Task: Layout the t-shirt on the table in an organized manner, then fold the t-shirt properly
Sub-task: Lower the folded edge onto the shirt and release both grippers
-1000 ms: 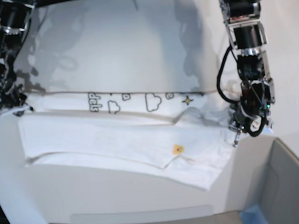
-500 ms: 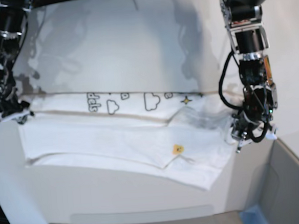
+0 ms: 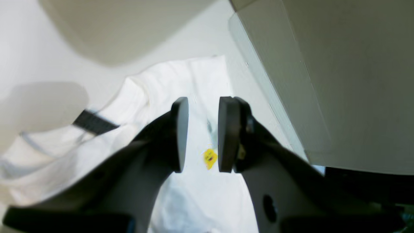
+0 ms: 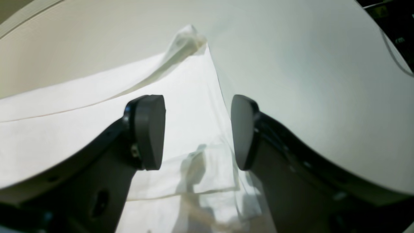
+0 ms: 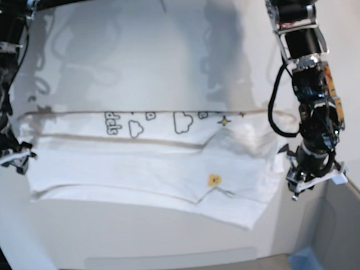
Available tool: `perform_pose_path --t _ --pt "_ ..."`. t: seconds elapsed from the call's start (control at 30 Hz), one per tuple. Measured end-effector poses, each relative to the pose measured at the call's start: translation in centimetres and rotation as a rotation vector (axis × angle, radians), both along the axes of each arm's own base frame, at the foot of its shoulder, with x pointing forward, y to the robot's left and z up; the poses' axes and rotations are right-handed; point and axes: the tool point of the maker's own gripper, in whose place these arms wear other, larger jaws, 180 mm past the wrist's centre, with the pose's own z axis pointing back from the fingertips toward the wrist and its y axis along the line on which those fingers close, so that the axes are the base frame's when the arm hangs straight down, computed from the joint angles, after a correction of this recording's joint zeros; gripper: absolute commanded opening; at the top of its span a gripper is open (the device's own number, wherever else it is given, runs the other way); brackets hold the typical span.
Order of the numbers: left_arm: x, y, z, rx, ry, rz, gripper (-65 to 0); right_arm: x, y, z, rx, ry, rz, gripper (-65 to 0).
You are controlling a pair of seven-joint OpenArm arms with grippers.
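The t-shirt (image 5: 151,165) lies folded lengthwise on the counter (image 5: 161,43), between both hands. The left hand (image 3: 200,134) and right hand (image 4: 197,132) hang open, empty; a grey box (image 5: 350,228) sits beside the left hand.

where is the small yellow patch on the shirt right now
In the base view the yellow patch sits on the t-shirt right of centre, near its front edge, below the cloud prints.

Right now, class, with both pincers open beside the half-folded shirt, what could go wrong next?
1. The white printed cloth t-shirt lies skewed, its lower corner jutting out, so the next fold may come out crooked.
2. The left pincer hangs near the grey box wall and might bump it.
3. The right pincer could snag the raised sleeve.
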Motion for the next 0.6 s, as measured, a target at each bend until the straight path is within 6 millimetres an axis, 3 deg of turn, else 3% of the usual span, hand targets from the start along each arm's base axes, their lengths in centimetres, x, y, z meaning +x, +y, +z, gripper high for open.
perform_pose_path --t 0.1,0.23,0.4,0.6 --pt "-2.0 -0.4 -1.6 -0.002 0.044 -0.013 -47.9 -1.9 -1.4 -0.2 0.039 -0.013 -0.068 -32.3" --pt "-4.3 -1.7 -1.3 0.004 0.04 -0.073 -47.9 -5.6 -3.0 0.0 0.06 -0.04 -0.171 -32.3" --pt "-6.1 -2.1 -2.4 0.01 0.069 -0.087 -47.9 -8.0 0.3 -1.2 0.265 -0.001 -0.093 -32.3" --pt "-6.6 -2.2 -3.0 0.008 0.084 -0.09 -47.9 -9.6 -0.5 -5.6 0.377 0.087 -0.162 -32.3"
